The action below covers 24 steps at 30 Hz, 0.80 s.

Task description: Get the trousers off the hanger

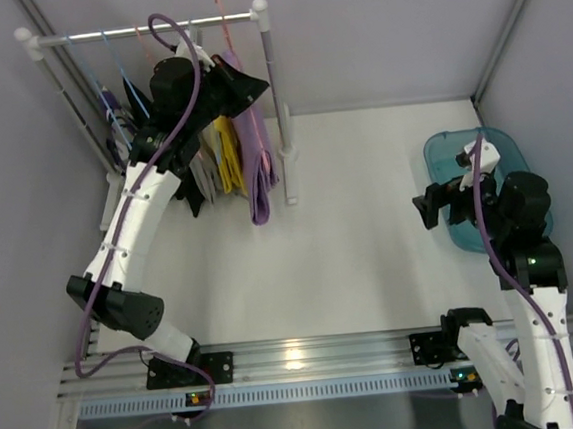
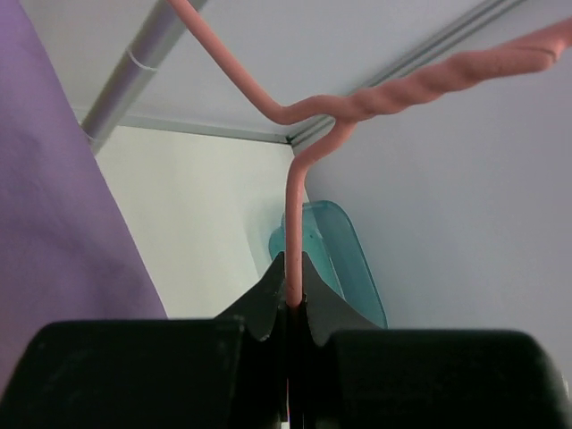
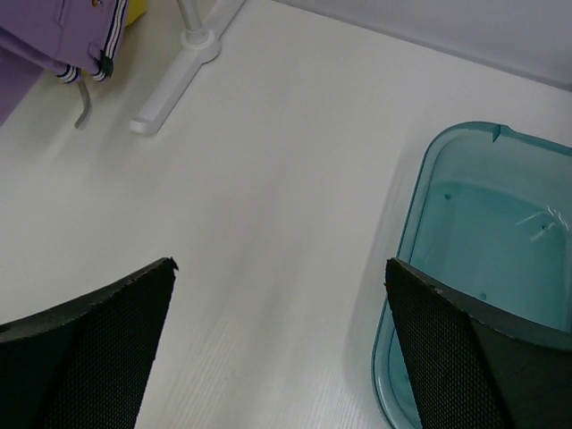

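Early in the job, judging by the rack. Pinching the pink hanger (image 2: 293, 223) on its thin wire just below the twisted neck with the left jaws, pressed together on the wire with no gap showing. Reaching high for that, up beside the rail (image 1: 80, 36) at the far left of the bench (image 1: 370, 247).

Hanging under that rail: the lilac trousers (image 1: 255, 167), folded and drooping lowest, the yellow pair (image 1: 227, 154) just beside them, and dark patterned cloth (image 1: 115, 141) further left, with more largely hidden behind the left arm. Probably the lilac trousers on the pinched hanger, going by the purple cloth right beside the wire in the left wrist view, though cannot tell for sure. Cannot tell either whether the hook rests on the rail or sits lifted off it.

Holding the right jaws spread wide, gripping nothing, well above the edge of the teal tub (image 3: 483, 241), well apart from the rack. No trousers in the tub or on the bench as far as seen.

Done so far: a grip on one hanger, no more. Left to do: bringing that hanger off the rail, sliding the cloth free of it, likely with help from the right jaws, then the same for the other pairs.
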Each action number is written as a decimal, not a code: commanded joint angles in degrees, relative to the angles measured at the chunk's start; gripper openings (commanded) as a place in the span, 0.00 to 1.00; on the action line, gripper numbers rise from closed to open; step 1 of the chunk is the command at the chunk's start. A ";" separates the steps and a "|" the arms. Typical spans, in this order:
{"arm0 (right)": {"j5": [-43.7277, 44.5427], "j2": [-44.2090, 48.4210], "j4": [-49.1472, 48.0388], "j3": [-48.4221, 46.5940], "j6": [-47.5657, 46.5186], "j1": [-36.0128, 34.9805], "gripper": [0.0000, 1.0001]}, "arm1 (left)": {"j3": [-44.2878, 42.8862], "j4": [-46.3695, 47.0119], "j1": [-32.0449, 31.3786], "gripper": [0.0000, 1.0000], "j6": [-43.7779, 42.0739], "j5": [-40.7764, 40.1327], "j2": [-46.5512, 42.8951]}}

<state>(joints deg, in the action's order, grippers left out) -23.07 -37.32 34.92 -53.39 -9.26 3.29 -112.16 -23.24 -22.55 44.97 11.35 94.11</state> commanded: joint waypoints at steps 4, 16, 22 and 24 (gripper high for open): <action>-5.49 5.06 -4.85 -2.08 0.90 0.67 1.00 | 11.06 5.76 -2.85 0.00 0.21 8.42 -11.73; -9.27 9.37 -13.64 2.67 6.27 0.05 0.99 | 16.45 5.30 -14.62 0.00 0.02 6.05 -16.15; -6.03 8.14 -14.18 4.96 3.72 -2.85 0.99 | 13.65 6.98 -20.51 0.00 3.01 0.87 -11.68; -2.62 8.05 -13.56 4.96 2.41 -3.29 0.97 | 12.06 6.46 -21.31 0.00 5.03 -0.54 -9.74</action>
<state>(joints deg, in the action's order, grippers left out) -29.47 -29.02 25.06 -48.25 -4.93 1.37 -95.66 -25.32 -42.46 46.96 14.00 82.70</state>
